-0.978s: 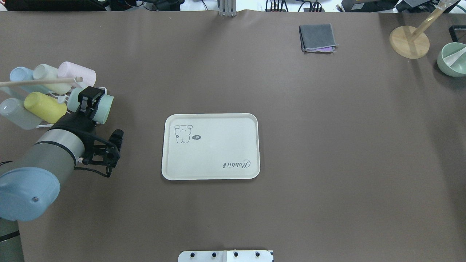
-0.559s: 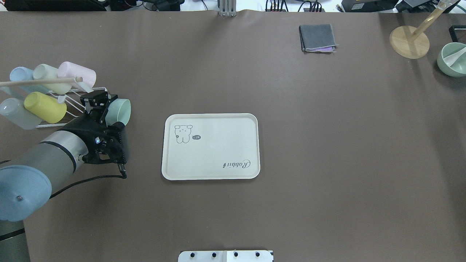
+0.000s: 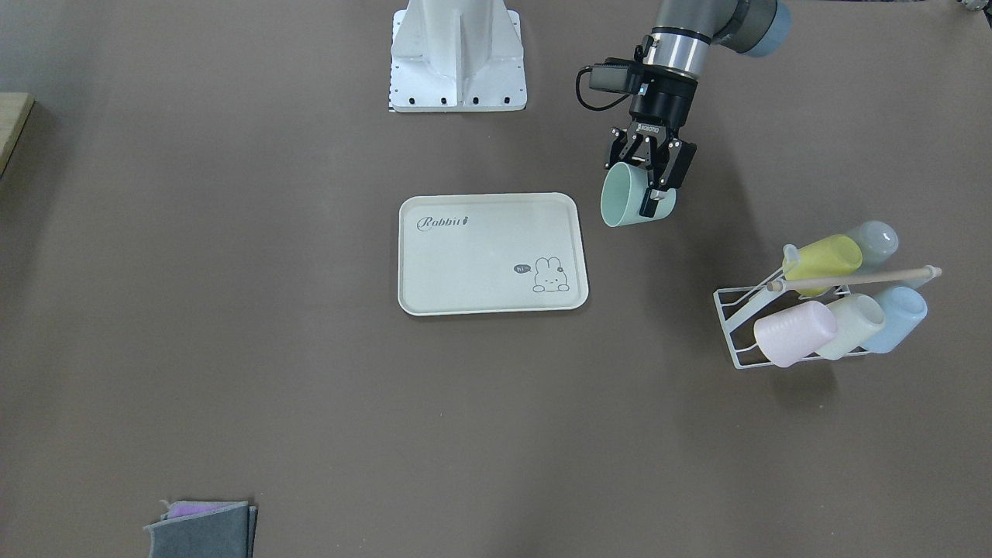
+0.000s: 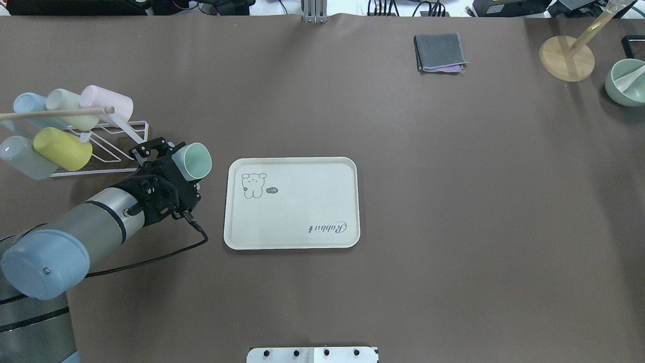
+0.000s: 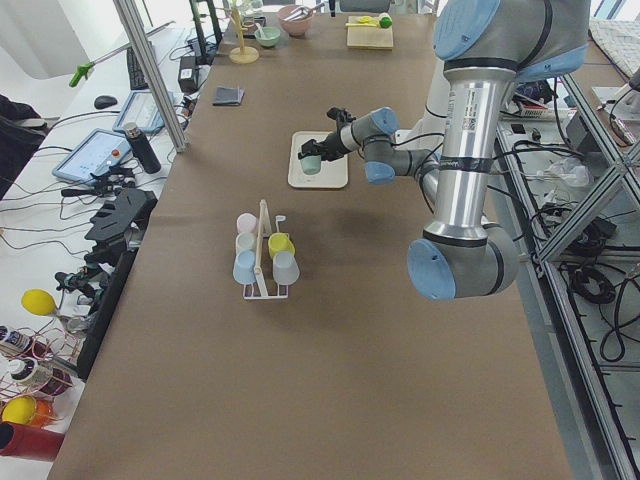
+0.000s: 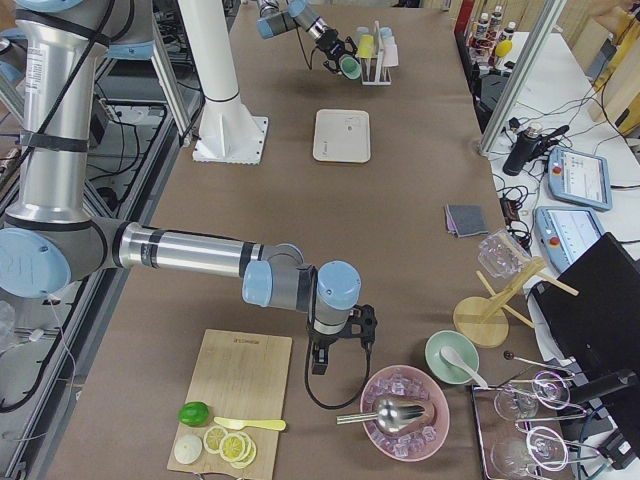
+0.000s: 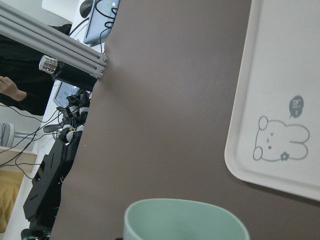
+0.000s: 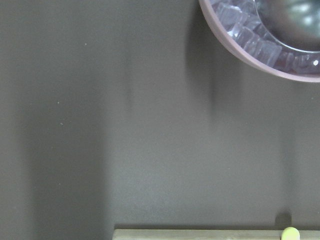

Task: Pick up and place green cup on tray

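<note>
Bright, even overhead light, soft shadows; green cup [image 7: 185,220] slightly blurred in wrist view.

The brown table [image 4: 453,201] carries the tray [image 4: 302,212], a white cup rack [image 4: 130,133] and a folded grey cloth [image 4: 439,50].

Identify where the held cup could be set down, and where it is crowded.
The whole tray is bare. So is the table between tray and cloth. Crowded: the cup rack near the left gripper holding the green cup.

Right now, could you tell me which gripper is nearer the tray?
Left. The left gripper holds the cup just beside the tray; the right gripper hangs far off, by the ice bowl.
</note>
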Motion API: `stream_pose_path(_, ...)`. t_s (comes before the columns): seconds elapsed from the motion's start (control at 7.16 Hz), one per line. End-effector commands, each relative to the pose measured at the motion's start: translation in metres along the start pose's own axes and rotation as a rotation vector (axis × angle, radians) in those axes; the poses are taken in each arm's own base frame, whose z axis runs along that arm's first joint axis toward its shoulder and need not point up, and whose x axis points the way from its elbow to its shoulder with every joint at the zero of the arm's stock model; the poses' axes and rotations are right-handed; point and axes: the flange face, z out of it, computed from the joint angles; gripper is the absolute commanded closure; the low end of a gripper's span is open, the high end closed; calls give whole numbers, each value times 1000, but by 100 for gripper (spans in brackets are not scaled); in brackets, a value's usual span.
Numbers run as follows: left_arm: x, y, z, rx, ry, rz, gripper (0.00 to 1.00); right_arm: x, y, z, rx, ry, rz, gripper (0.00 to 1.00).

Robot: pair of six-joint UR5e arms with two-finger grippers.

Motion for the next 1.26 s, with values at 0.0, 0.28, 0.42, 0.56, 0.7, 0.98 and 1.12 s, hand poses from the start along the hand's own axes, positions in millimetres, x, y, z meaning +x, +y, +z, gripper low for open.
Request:
stream_pose_path(0.0, 9, 7, 10, 104, 52, -248, 100, 1, 1, 1, -2, 0, 2, 0)
stream_pose_path(0.28, 35, -14, 44, 178, 89, -404, 100, 2, 2, 2, -6, 2, 5, 0)
stream_pose_path(0.42, 45, -48, 59, 221, 106, -444, 100, 4, 3, 5, -10, 1, 9, 0)
stream_pose_path(0.56, 61, -72, 69, 235, 155, -486, 100, 5, 4, 5, -11, 1, 10, 0)
stream_pose_path(0.7, 70, -68, 74, 242, 207, -603, 100, 4, 3, 5, -10, 1, 9, 0)
stream_pose_path(0.98, 101, -50, 71, 344, 296, -667, 100, 5, 4, 5, -11, 3, 10, 0)
stream_pose_path(1.12, 112, -28, 84, 350, 303, -670, 100, 4, 3, 5, -10, 3, 9, 0)
